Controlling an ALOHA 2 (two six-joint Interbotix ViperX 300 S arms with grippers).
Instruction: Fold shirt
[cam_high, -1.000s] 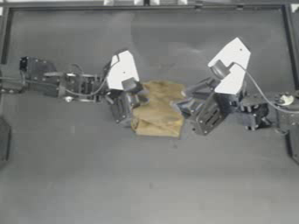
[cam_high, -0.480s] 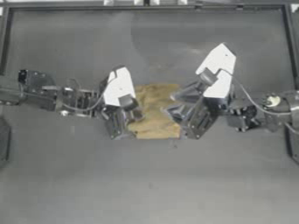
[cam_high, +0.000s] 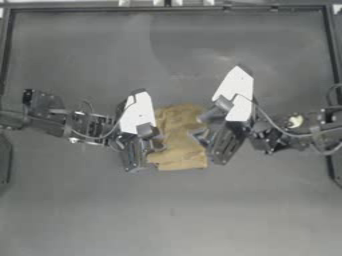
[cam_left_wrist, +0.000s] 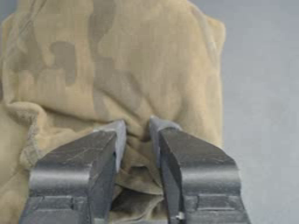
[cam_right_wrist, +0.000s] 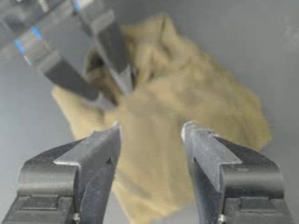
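At the middle of the dark table (cam_high: 80, 210), the bunched tan blotchy fabric shirt (cam_high: 177, 137) lies between both arms. The left gripper (cam_left_wrist: 137, 131) pinches a fold at one edge; the right gripper (cam_right_wrist: 151, 131) hangs released over the cloth opposite.

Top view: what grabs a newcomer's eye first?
The bunched tan shirt at the table's centre, squeezed between both arms. The left gripper is pinched nearly shut on a fold at the shirt's left edge. The right gripper is at its right edge, jaws apart over the cloth.

both grippers and shirt (cam_high: 177, 137) slid toward the table's front.
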